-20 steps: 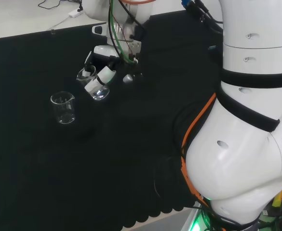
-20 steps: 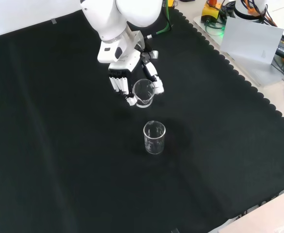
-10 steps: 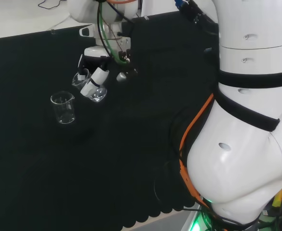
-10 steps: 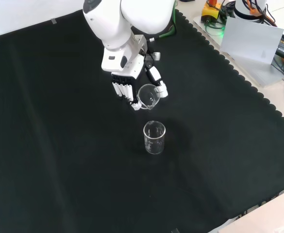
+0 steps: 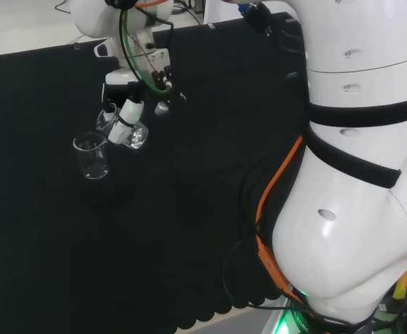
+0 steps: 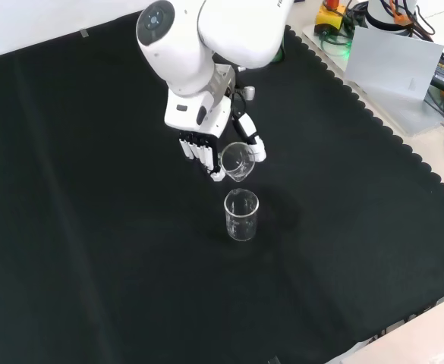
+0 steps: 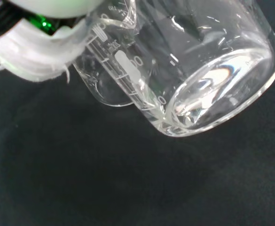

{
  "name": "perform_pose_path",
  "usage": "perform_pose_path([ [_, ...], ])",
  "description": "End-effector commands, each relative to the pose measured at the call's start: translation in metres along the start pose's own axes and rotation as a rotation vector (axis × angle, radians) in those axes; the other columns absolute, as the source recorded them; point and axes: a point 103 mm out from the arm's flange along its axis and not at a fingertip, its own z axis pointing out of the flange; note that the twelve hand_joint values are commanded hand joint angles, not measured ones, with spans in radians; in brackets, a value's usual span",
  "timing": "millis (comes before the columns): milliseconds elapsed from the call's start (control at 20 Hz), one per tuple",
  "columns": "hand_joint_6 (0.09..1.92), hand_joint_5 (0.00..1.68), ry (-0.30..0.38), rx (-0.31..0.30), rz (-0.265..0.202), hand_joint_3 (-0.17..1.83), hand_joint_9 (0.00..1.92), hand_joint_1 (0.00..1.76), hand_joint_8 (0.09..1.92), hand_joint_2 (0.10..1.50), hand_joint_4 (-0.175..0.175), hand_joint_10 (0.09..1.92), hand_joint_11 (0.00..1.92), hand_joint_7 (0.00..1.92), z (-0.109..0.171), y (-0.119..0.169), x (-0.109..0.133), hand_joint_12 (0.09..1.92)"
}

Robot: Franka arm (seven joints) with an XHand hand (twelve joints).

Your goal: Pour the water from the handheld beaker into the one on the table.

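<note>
The hand (image 6: 206,144) is curled round a clear glass beaker (image 6: 237,160), held tilted in the air. In the head view this held beaker (image 5: 135,136) hangs just right of and slightly above a second clear beaker (image 5: 92,156) that stands upright on the black cloth. In the front view the standing beaker (image 6: 241,215) sits directly below the held one, a small gap between them. The wrist view looks along the tilted held beaker (image 7: 208,80), its base large and near; a white part of the hand (image 7: 43,52) shows beside it. I cannot make out water in either beaker.
The arm's big white links (image 5: 356,174) take up the head view's right side. Black cloth (image 6: 92,250) spreads wide around the beakers. At the front view's top right, beyond the cloth's scalloped edge, lie a grey box (image 6: 396,57) and cables.
The hand has carried the held beaker toward the standing beaker: leftward in the head view, downward in the front view. The standing beaker has not moved.
</note>
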Motion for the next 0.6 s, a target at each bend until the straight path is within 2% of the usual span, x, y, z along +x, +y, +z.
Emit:
perform_pose_path([
  [50,0.90,1.20,-0.050,0.054,0.034,0.85,1.36,1.16,0.75,0.59,0.010,0.78,1.21,1.48,-0.0001,0.0015,0.0012,0.82],
  [600,0.93,1.19,-0.133,0.132,0.082,0.87,1.36,1.15,0.76,0.59,0.028,0.80,1.21,1.48,-0.0070,0.0057,0.0017,0.82],
])
